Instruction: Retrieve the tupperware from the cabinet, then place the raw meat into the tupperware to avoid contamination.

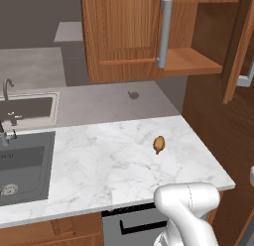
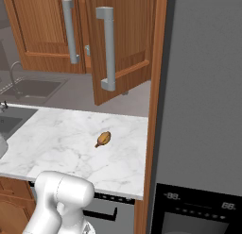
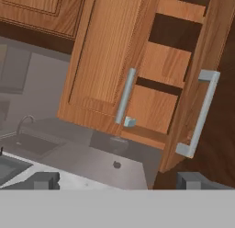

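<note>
The raw meat [image 1: 158, 144] [image 2: 103, 138], an orange-brown oval lump, lies alone on the white marble counter [image 1: 99, 160]. Above it hangs the reddish-brown cabinet [image 1: 121, 31]; its left door is closed and its right door [image 2: 124, 44] [image 3: 193, 80] is swung open, baring wooden shelves [image 3: 151, 107]. A small pale blue-grey corner, which looks like the tupperware [image 3: 130, 122] [image 2: 87, 50], peeks out on the lower shelf behind the left door's bar handle [image 3: 125, 96]. My gripper [image 3: 119, 181] is open and empty, well back from the cabinet and pointing up at it.
A steel sink [image 1: 25, 160] with a faucet [image 1: 6, 89] lies left of the counter. A tall wood panel [image 2: 158, 87] and a grey appliance front [image 2: 203, 87] with an oven [image 2: 198, 204] below close off the right. The open door juts out over the counter.
</note>
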Available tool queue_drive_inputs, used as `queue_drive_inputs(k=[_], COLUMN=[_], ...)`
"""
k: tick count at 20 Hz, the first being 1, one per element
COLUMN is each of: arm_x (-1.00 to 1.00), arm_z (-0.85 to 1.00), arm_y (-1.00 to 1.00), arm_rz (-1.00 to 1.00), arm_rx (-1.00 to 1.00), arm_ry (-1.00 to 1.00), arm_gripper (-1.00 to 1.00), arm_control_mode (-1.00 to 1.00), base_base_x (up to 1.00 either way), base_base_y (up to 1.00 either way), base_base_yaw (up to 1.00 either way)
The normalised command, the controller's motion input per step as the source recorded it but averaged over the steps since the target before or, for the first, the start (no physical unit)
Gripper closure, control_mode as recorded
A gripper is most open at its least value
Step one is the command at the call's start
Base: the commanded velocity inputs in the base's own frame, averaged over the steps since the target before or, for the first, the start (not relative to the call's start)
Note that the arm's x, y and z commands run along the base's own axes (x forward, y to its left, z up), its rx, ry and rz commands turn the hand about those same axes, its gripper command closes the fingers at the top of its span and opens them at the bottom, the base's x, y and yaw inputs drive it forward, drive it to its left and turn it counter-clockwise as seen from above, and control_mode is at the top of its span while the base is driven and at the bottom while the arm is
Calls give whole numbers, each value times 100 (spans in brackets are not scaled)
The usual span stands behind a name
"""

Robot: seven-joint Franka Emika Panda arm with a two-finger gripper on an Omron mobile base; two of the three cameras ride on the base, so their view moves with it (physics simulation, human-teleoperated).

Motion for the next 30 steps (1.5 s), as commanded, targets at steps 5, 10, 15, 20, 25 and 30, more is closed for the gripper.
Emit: queue_drive_inputs(k=[5,10,15,20,25,30], arm_x=[31,57,88,95,90,83], arm_z=[19,10,-1,-11,-18,-15], arm_y=[50,45,21,-2,-27,-35], arm_rz=[-5,-9,-16,-19,-17,-19], arm_rx=[0,-1,-5,-4,0,0], arm_ry=[-24,-20,-9,0,4,2], arm_gripper=[-100,-100,-100,-100,-100,-100], arm_control_mode=[-100,-100,-100,-100,-100,-100], base_base_x=[0,0,0,0,0,0], base_base_y=[0,0,0,0,0,0], base_base_yaw=[0,0,0,0,0,0])
